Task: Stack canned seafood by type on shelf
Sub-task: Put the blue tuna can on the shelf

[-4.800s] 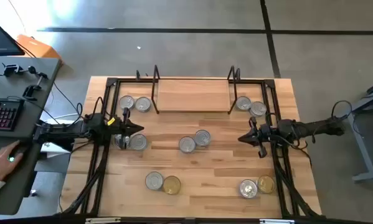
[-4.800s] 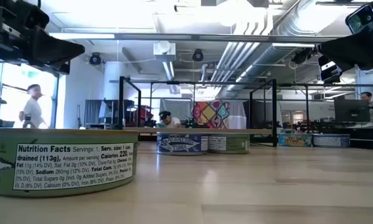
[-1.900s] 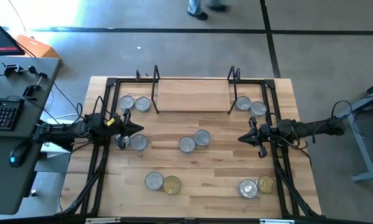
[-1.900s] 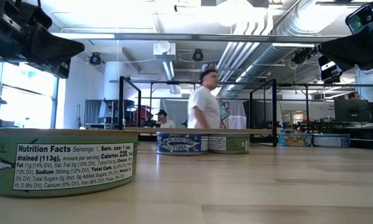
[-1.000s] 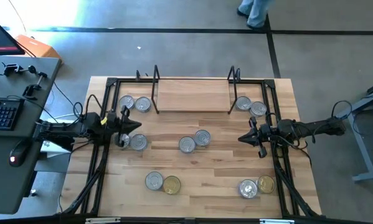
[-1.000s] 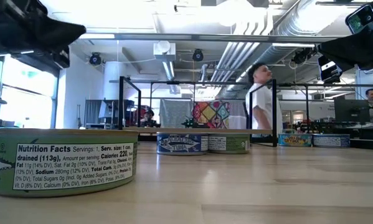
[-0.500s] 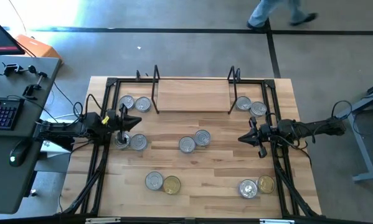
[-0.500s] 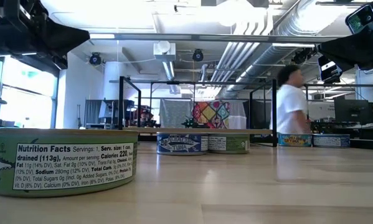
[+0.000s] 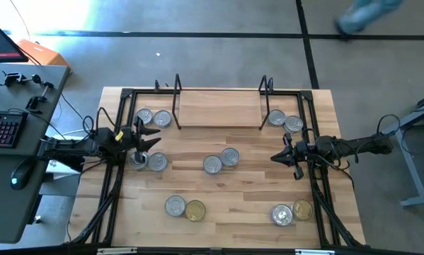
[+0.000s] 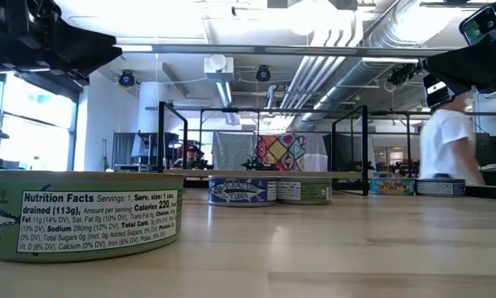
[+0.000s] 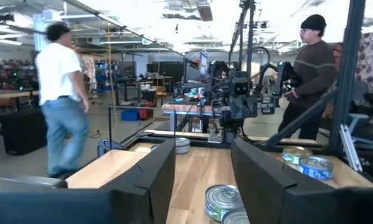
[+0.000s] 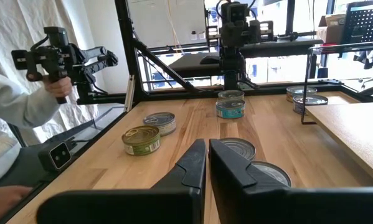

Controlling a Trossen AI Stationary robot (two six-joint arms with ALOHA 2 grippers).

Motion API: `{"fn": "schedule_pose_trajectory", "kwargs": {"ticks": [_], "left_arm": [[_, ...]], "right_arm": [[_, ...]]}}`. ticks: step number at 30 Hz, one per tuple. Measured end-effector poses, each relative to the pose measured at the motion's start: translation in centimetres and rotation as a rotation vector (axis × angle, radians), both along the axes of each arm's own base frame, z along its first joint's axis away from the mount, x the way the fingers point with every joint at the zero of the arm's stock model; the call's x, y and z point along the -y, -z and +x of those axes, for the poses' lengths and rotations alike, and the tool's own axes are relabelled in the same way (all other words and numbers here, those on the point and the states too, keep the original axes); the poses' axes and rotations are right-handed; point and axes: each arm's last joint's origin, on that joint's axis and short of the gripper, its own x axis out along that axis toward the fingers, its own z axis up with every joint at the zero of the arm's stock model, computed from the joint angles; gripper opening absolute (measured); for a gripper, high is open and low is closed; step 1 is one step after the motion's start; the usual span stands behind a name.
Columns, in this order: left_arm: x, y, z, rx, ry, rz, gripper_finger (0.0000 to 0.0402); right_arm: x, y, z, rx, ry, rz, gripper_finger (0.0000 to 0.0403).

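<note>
with the shelf (image 9: 219, 108) bare at top centre and tins scattered below, the left gripper (image 9: 149, 137), fingers spread, hangs left of centre above a silver-lidded pair (image 9: 149, 161) and points level, not lined up to drop over either, while the right gripper (image 9: 277, 157), fingers together, waits at right.

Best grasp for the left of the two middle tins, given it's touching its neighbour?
Take the left middle tin by its side wall from straight above, claw fingers on its near and far sides. It lies flat, lid up, and the other middle tin seems to touch it at the right-rear, so a left-right pinch would likely collide.
</note>
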Motion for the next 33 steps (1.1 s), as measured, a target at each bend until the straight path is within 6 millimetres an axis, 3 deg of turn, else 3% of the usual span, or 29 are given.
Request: {"fn": "schedule_pose_trajectory", "kwargs": {"ticks": [9, 25, 33], "left_arm": [[-0.1, -1.8, -0.6, -0.029, -0.023, -0.109, 0.0145], [-0.6, -5.1, -1.9, -0.021, -0.125, -0.12, 0.0131], [-0.4, -4.9, -1.8, -0.03, -0.089, -0.107, 0.0131]], "right_arm": [[0.0, 0.0, 0.0, 0.0, 0.0, 0.0, 0.0012], [0.0, 0.0, 0.0, 0.0, -0.001, 0.0, 0.0012], [0.0, 0.0, 0.0, 0.0, -0.001, 0.0, 0.0012]]}}
